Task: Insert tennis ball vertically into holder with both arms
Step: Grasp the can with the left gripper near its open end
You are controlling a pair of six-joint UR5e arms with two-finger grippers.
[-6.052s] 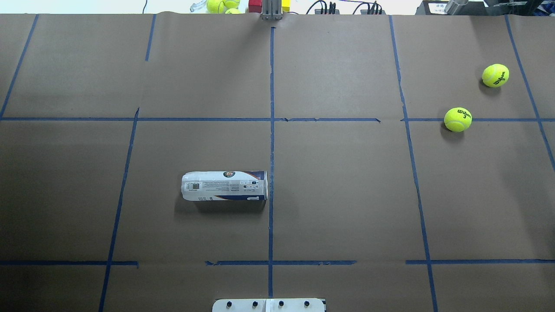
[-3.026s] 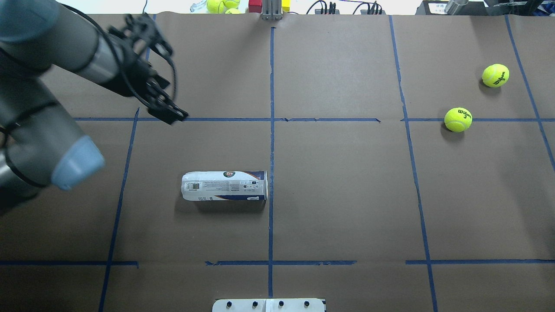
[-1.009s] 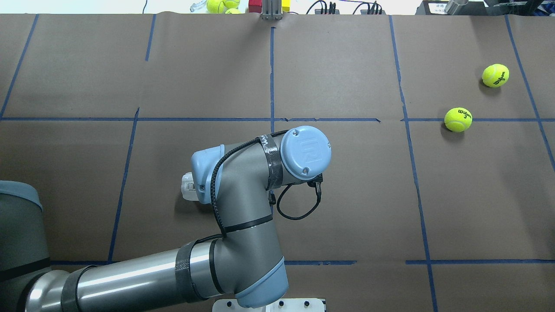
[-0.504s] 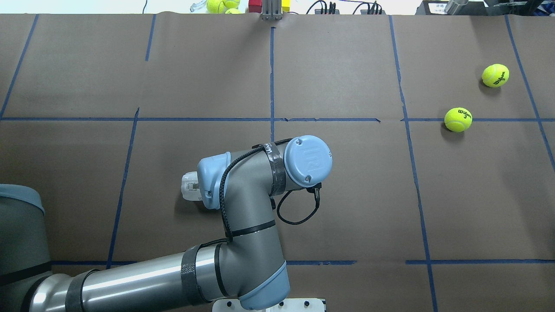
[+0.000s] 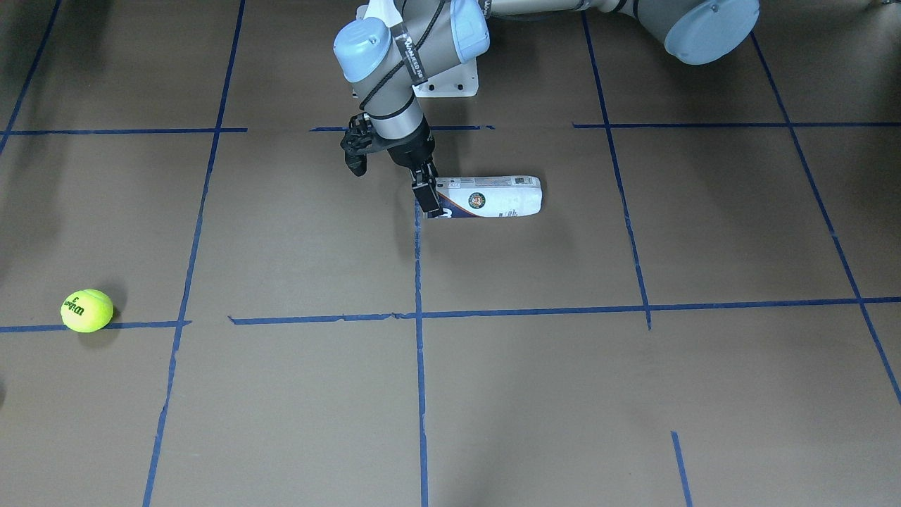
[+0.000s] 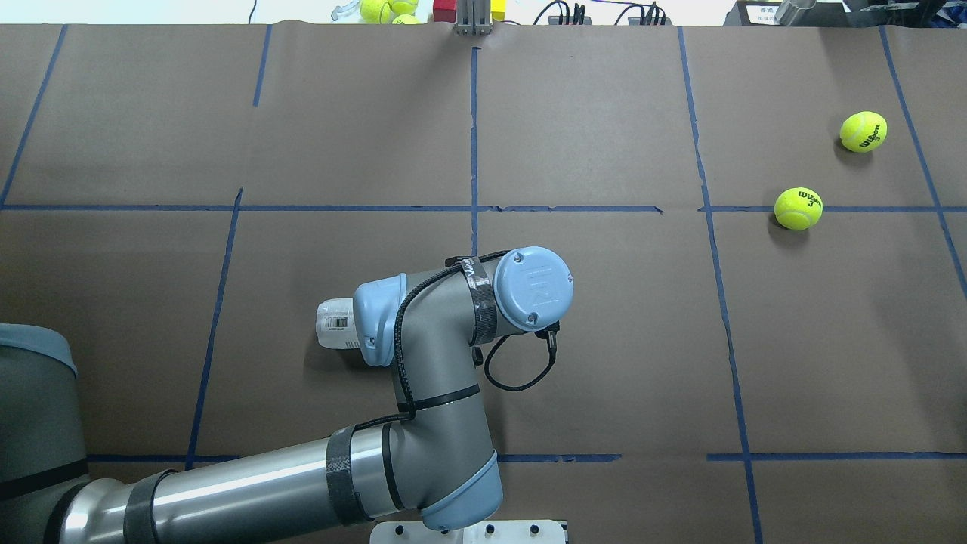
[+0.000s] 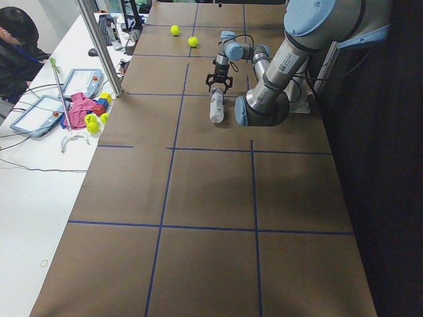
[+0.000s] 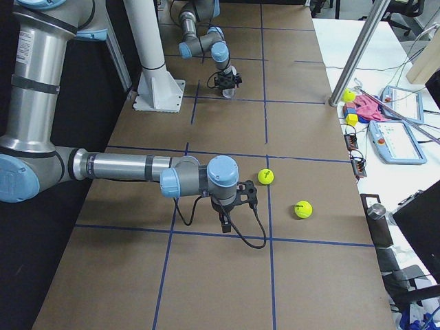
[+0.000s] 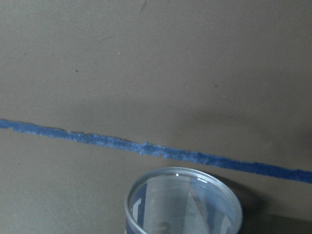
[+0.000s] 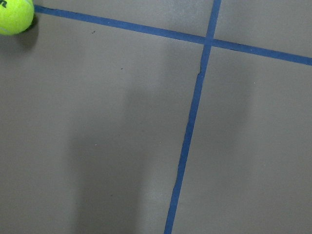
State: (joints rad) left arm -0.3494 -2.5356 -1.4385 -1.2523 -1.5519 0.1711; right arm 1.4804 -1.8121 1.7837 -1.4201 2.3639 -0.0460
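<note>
The holder [image 5: 493,197] lies on its side on the brown table, open mouth toward the centre tape line. My left gripper [image 5: 427,198] hangs over that mouth and looks open, one finger [image 5: 425,189] just in front of the rim. In the overhead view my left arm covers the holder except its closed end [image 6: 332,325]. The left wrist view shows the empty mouth [image 9: 183,202]. The tennis ball [image 6: 798,208] marked "Wilson 3" rests far right, also seen from the front [image 5: 86,310]. My right gripper [image 8: 223,218] hovers near it [image 8: 266,177]; it is open.
A second ball [image 6: 863,131] lies farther right. The white pedestal base [image 6: 468,533] sits at the near table edge. Spare balls [image 6: 385,9] and coloured blocks lie beyond the far edge by a metal post [image 6: 474,19]. An operator [image 7: 16,46] sits at the side table.
My left arm swung in from the far left and came down over the holder's open end; in the last second its wrist shifted slightly nearer. The holder and both balls have not moved.
</note>
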